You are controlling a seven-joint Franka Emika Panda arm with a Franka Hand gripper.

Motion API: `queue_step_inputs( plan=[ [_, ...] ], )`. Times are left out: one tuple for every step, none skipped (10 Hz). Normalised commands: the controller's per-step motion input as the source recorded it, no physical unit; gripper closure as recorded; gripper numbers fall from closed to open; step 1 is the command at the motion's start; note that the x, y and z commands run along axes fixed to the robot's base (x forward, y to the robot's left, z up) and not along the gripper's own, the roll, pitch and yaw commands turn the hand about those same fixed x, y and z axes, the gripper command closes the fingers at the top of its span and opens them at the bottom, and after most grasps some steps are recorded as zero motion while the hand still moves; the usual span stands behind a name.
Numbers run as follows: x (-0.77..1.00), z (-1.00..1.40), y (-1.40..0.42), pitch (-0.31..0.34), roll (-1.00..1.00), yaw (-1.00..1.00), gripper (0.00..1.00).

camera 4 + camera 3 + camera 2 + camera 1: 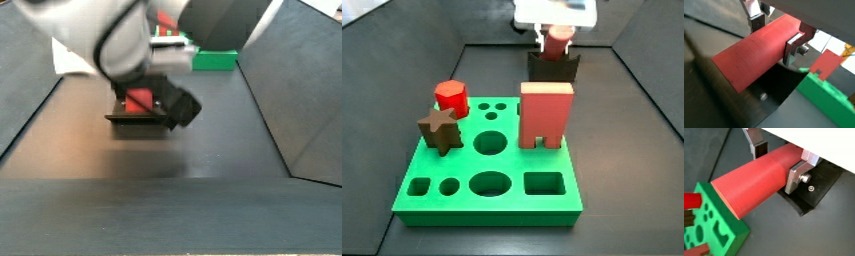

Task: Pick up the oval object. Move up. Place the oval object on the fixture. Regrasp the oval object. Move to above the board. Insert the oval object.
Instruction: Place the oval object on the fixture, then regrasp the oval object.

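Wrist view: gripper [777, 164] fingers clamp oval object [754, 183] over fixture [814, 190], rod end w/ board [721, 228] edge.

Dark matte floor [147, 190], dark sloping side walls [314, 110], even light

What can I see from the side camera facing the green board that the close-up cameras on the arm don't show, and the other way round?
Only the side view shows the whole board with its holes, the bright-red peg, the brown star-shaped peg and the red two-legged block standing upright. Only a wrist view shows the claw up close, its silver fingers on either side of the oval object, which lies over the dark fixture. Both show the oval object, fixture and some board.
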Motion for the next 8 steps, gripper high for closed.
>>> queue_step_inputs(
  plan=[
    [0.11, -0.44, 0.07, -0.06, -0.17, -0.17, 1.0],
    [0.09, -0.31, 0.09, -0.078, -0.14, -0.14, 1.0],
    [0.07, -0.27, 0.12, -0.092, -0.12, -0.1, 1.0],
    [0.07, -0.28, 0.12, -0.092, -0.12, -0.07, 1.0],
    [0.07, -0.28, 0.11, -0.09, -0.12, -0.05, 1.0],
    [0.0, -0.17, -0.5, 0.0, 0.0, 0.0, 1.0],
    [0.0, 0.0, 0.0, 0.0, 0.0, 0.0, 0.0],
    [0.0, 1.0, 0.0, 0.04, -0.03, 0.06, 0.0]
  ],
)
